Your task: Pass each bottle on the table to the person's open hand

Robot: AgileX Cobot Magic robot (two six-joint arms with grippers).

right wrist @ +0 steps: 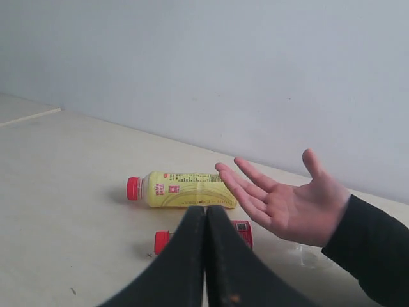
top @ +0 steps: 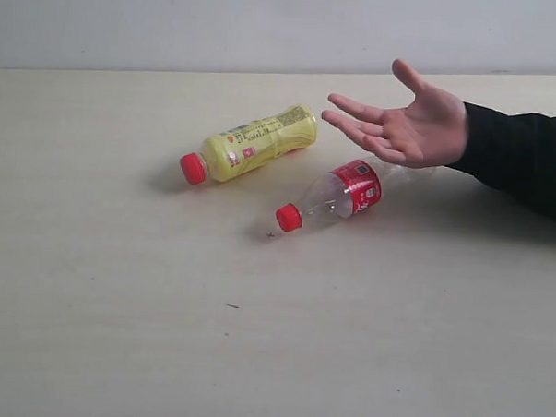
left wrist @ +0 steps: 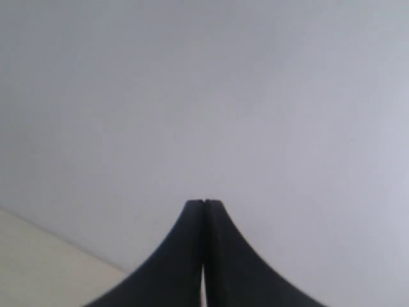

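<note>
pale table (top: pixel 116 331) bears yellow bottle (top: pixel 258 143) near the open hand (top: pixel 411 131), clear bottle (top: pixel 339 195) just beside it. left end effector (left wrist: pixel 204 202), right end effector (right wrist: pixel 205 208) sit closed, empty; next pickup likely needs one opened.

open hand (top: pixel 411 131) overhangs the clear bottle (top: pixel 339 195) at its base — yellow bottle (top: pixel 258 143) lies apart, unobstructed.

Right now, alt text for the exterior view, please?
A person's open hand, palm up, black sleeve, reaches in from the right over a pale table. Two bottles lie on their sides: a yellow bottle with a red cap, and in front of it a clear bottle with red label and cap, its base end beneath the hand.
</note>
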